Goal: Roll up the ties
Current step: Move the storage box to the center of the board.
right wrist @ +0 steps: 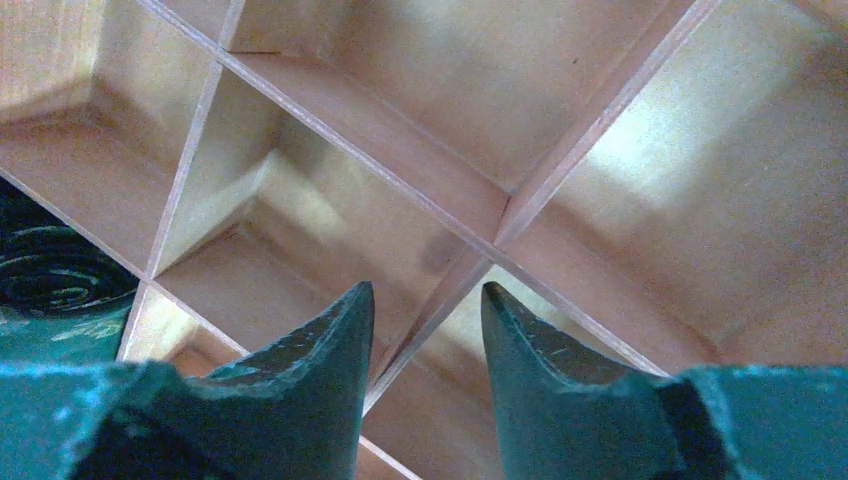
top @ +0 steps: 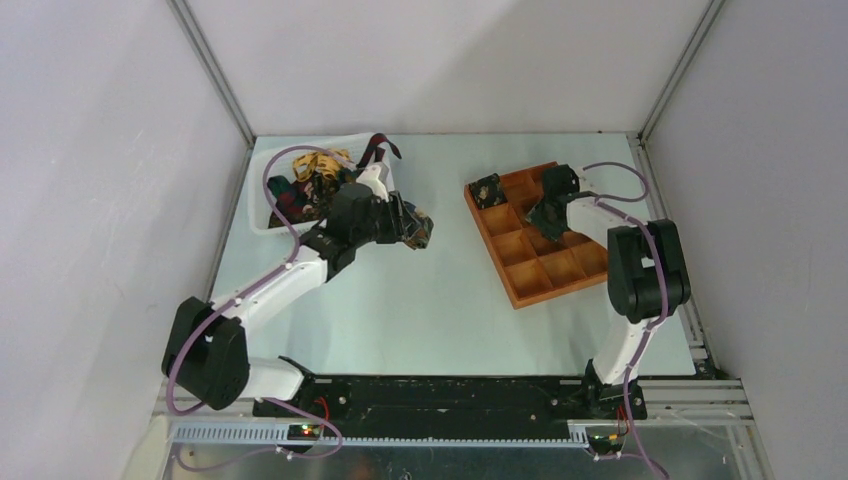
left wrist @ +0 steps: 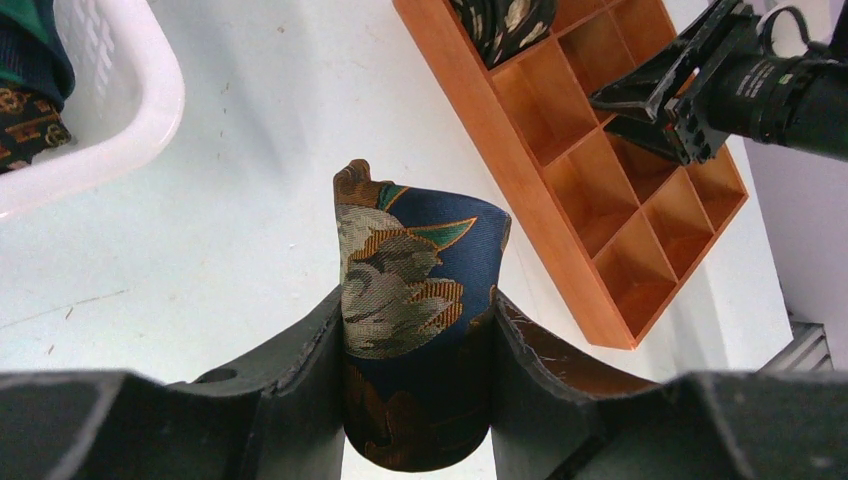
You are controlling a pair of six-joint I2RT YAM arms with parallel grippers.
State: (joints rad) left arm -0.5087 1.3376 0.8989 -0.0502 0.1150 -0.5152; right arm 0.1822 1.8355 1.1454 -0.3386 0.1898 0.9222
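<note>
Evidently the rolling is done and delivery is the step in hand. The left gripper (left wrist: 416, 305) pinches the rolled tie (left wrist: 400, 250) upright between both fingers at lower centre of the left wrist view, its top clear above the tips. Next, I judge, it must reach the tray (left wrist: 497, 150) at upper right and find a free compartment (one coil (top: 488, 188) fills the corner cell). The right gripper (right wrist: 428, 295) hangs over a divider, fingers spread, holding nothing.

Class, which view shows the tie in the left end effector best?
Left wrist: the tie is at lower centre, pattern clear, in the left end effector. Top view shows it small; right wrist misses it.
</note>
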